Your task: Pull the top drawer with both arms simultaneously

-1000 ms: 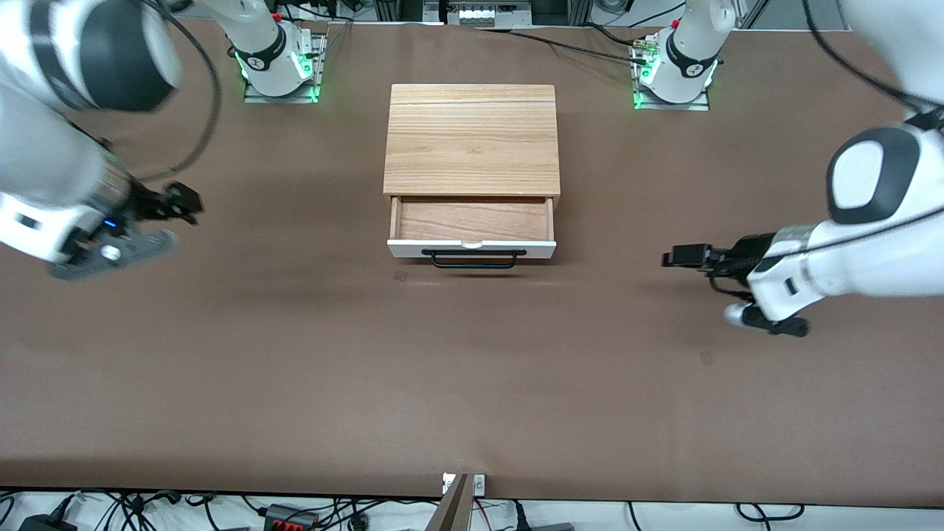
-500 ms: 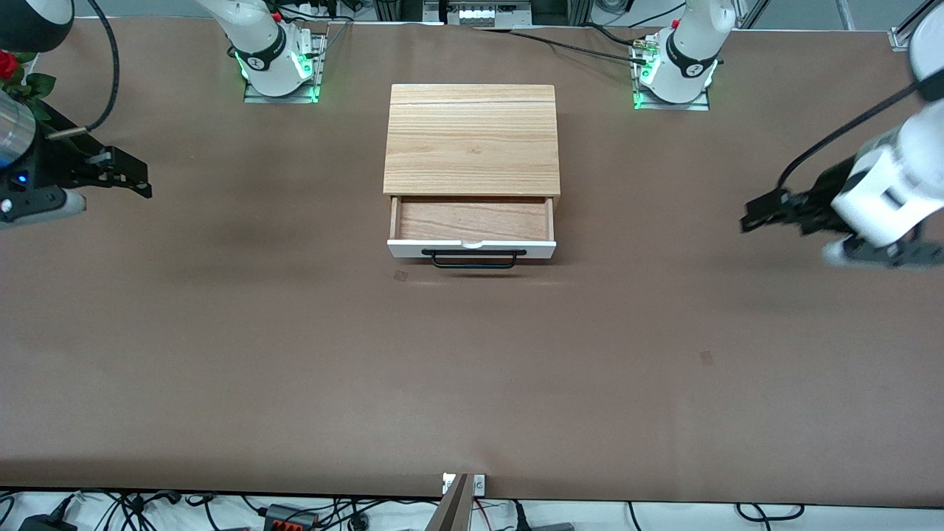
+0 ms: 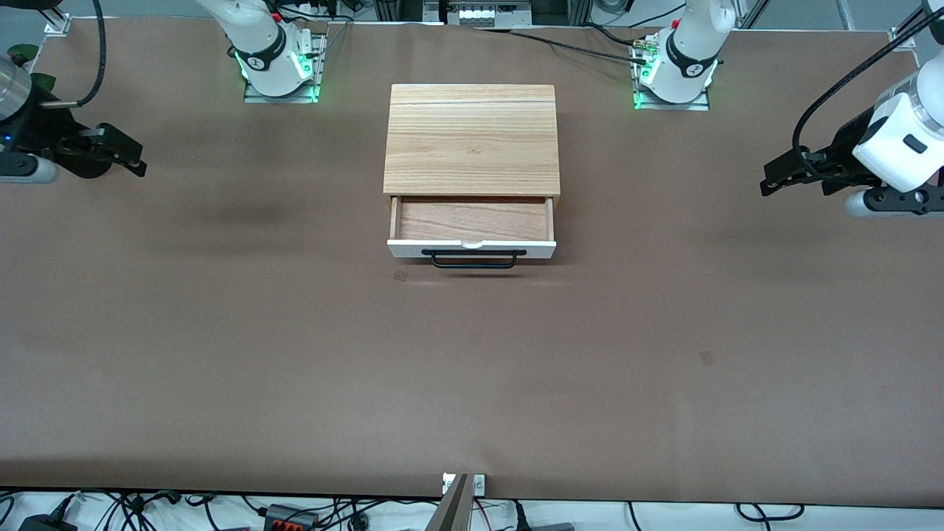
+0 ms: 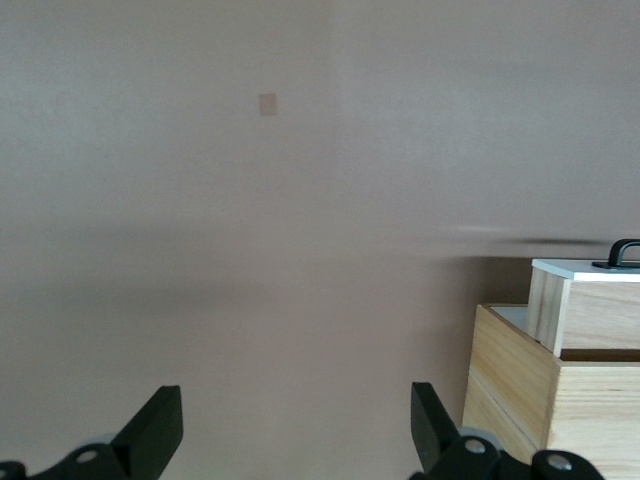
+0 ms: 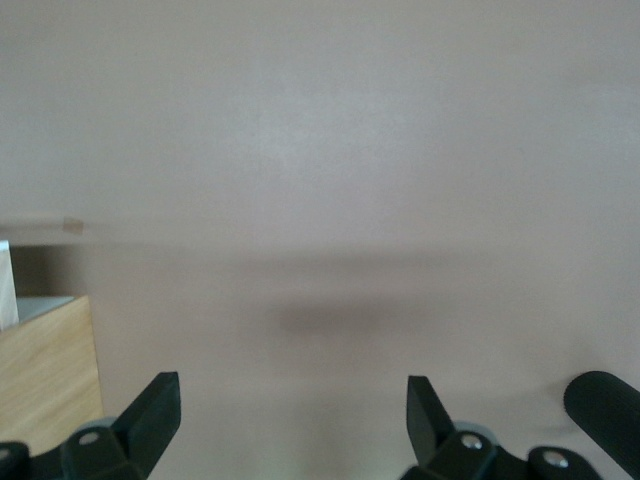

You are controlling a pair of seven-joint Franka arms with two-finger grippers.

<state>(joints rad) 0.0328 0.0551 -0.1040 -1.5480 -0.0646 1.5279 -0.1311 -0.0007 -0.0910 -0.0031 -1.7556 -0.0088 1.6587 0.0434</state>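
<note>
- The shallow wide top drawer with the white front panel (image 3: 472,249) sits partly pulled out of the light wooden cabinet casing (image 3: 472,140), roughly mid-table between the two arm bases.
- You can see the drawer's light wood-grain bottom from above, and nothing is lying in it as far as I can tell.
- Its long black U-shaped bar handle (image 3: 473,259) faces the front camera, with nothing touching it.
- The left arm's small black two-finger gripper (image 3: 771,181) hangs over bare brown tabletop (image 3: 472,369) at the left arm's end of the table, well apart from the drawer.
- In the left wrist view that gripper (image 4: 290,425) is spread wide with nothing in it, and the corner of the cabinet with the drawer poking out shows at the edge.
- The right arm's black gripper (image 3: 133,158) is over the table at the right arm's end, also well clear of the cabinet.
- The right wrist view shows its fingers (image 5: 150,415) wide apart and empty, with only a sliver of the cabinet in frame.
</note>
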